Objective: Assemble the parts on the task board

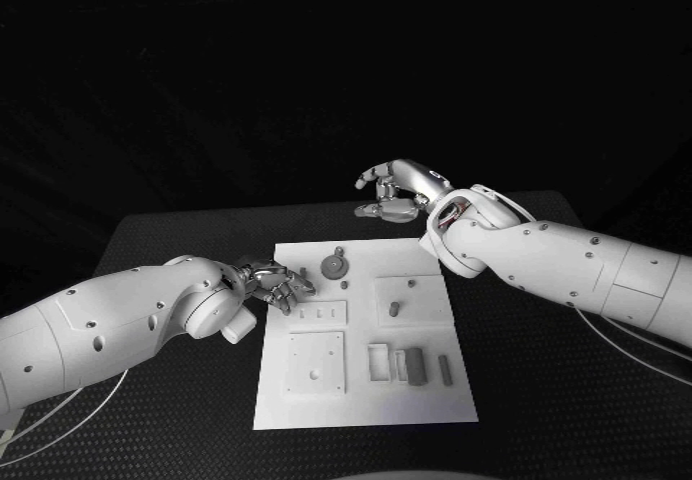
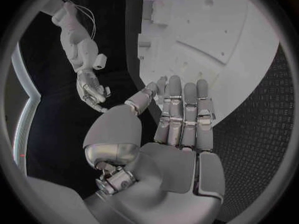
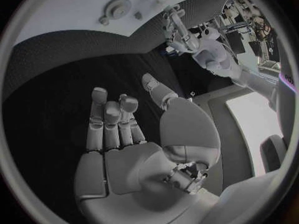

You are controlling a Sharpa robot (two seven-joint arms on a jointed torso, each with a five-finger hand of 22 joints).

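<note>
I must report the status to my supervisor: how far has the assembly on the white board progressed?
Nothing looks assembled yet. On the white task board, the round grey disc part and the small grey bar-shaped parts lie loose. The silver left hand hovers with a small part in its grip at the board's left edge; the silver right hand hangs open beyond its far edge. All fitting remains.

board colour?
White; the board shows best in the head view, on the black table.

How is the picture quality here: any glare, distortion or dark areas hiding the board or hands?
Head view: task board bright and evenly lit, surroundings black. Left wrist view: fisheye bends the board's edges; left hand sharp. Right wrist view: right hand clear against dark table.
</note>
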